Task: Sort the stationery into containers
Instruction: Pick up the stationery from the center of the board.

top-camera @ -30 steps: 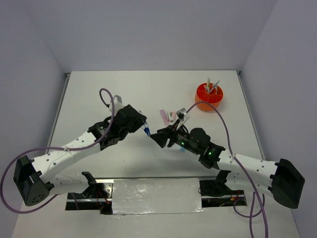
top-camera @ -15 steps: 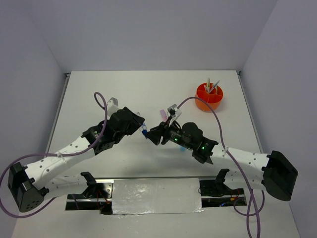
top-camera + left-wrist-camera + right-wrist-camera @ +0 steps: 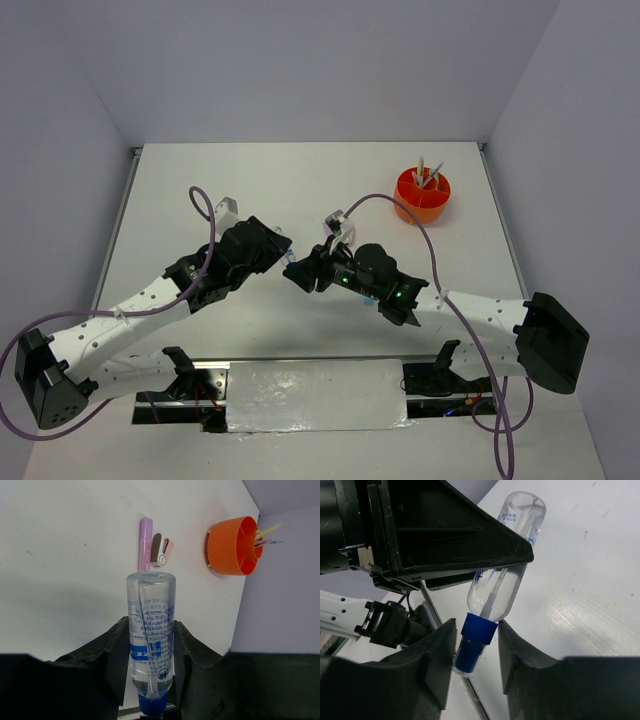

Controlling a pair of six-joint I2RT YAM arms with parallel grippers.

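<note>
My left gripper (image 3: 150,630) is shut on a clear glue bottle (image 3: 150,615) with blue print and a blue cap, gripped round its lower body. In the right wrist view the bottle (image 3: 512,570) hangs cap-down from the left gripper. My right gripper (image 3: 476,630) is open, its jaws on either side of the blue cap (image 3: 476,642) with small gaps. In the top view the two grippers meet at mid-table (image 3: 292,268). A pink pen (image 3: 145,544) and a small pink-and-white item (image 3: 161,550) lie on the table. The orange pot (image 3: 422,195) holds several pens (image 3: 428,172).
The orange pot (image 3: 232,545) stands at the back right near the right wall. A purple cable (image 3: 400,215) arcs over the table from the right wrist. The metal front rail (image 3: 300,385) runs along the near edge.
My right arm has swung left toward the left gripper, and its open jaws now straddle the bottle's blue cap. The left gripper shifted slightly and keeps hold of the bottle.
</note>
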